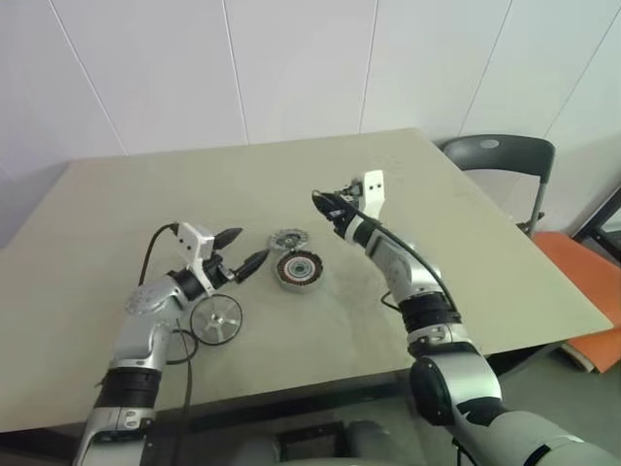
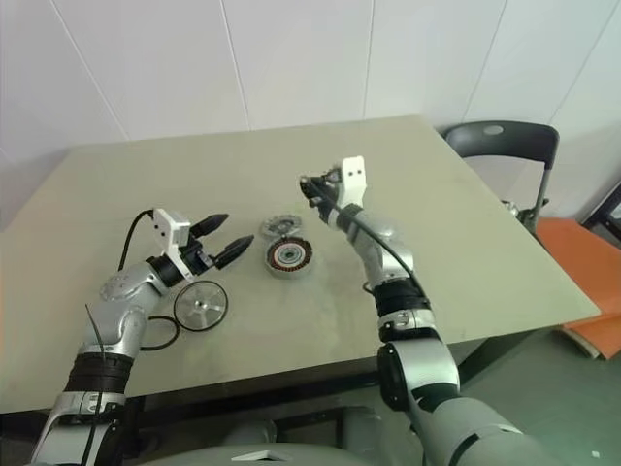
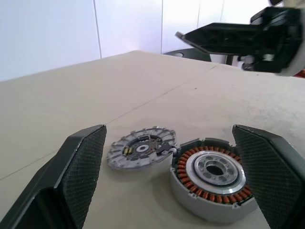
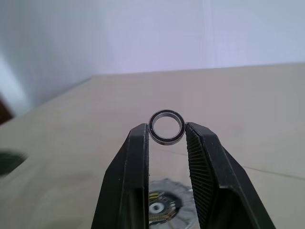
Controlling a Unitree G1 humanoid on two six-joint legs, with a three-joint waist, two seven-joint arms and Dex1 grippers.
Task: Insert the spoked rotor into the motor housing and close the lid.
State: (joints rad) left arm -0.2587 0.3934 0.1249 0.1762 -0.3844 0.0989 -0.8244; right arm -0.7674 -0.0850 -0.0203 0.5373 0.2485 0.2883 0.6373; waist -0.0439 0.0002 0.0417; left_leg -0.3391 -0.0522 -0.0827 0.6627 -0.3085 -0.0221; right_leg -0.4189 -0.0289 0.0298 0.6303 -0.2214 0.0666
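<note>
Your spoked rotor [image 1: 216,317] lies flat on the worktop [image 1: 116,223], left of the motor housing [image 1: 297,269], just beneath the wide-open left jaws [image 1: 240,250]; right jaws [image 4: 166,138] pinch a small ring [image 4: 166,127] above the lid [image 1: 287,239].

The room is evenly and softly lit from above, bright without harshness. The pale wall [image 1: 291,68] reads flat and slightly cool. The desk [image 1: 466,223] takes a matte, even light with no glare, and shadows under the motor housing [image 1: 297,269] and the spoked rotor [image 1: 216,318] are faint and short. Close up, the housing's copper windings look crisp, while the right gripper [image 3: 181,36] beyond is soft. From the right wrist, the small ring [image 4: 166,127] is sharp; the lid [image 4: 164,202] behind it is blurred and the wall washes out.
</note>
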